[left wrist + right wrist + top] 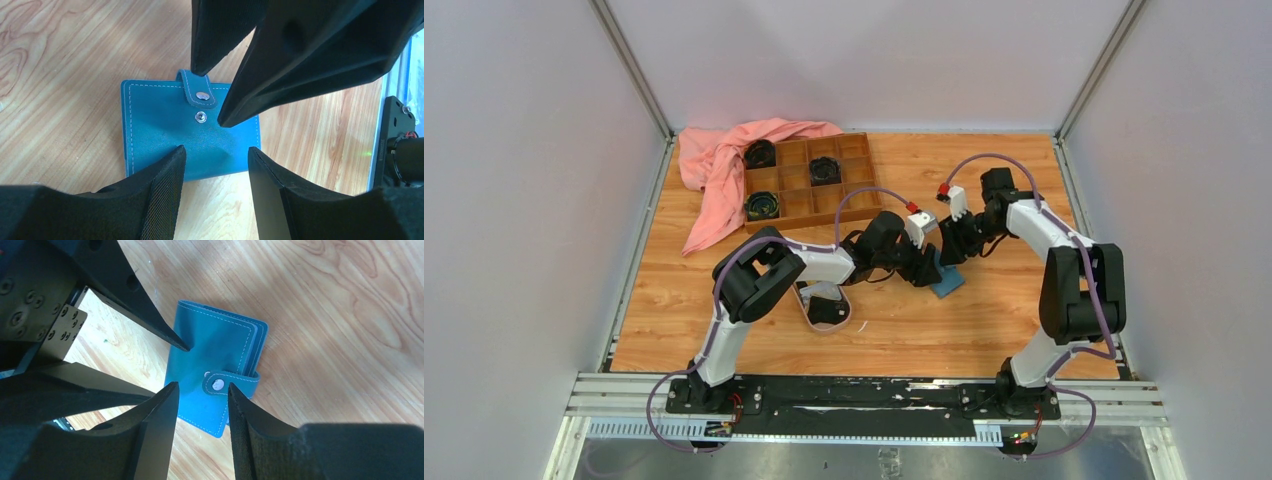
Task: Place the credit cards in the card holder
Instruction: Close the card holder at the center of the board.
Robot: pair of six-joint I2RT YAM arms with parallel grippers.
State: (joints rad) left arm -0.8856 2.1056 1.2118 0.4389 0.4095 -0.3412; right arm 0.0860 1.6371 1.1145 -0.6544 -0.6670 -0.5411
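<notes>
Folded blue wallet (946, 281) flat on wooden table (984, 335), mid-table between both arms. Left gripper (216, 150) fingers spread over its edge. Right gripper (201, 386) fingers spread, straddling snap tab (227, 382), not pinching.

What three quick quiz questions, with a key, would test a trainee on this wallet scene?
1. True or false: the blue wallet lies open.
2. The left gripper and right gripper are: A both open, B both shut, C one of each.
3. What drapes over the far left corner of the wooden compartment tray?
Key: 1 false, it is folded shut; 2 A; 3 the pink cloth.
</notes>
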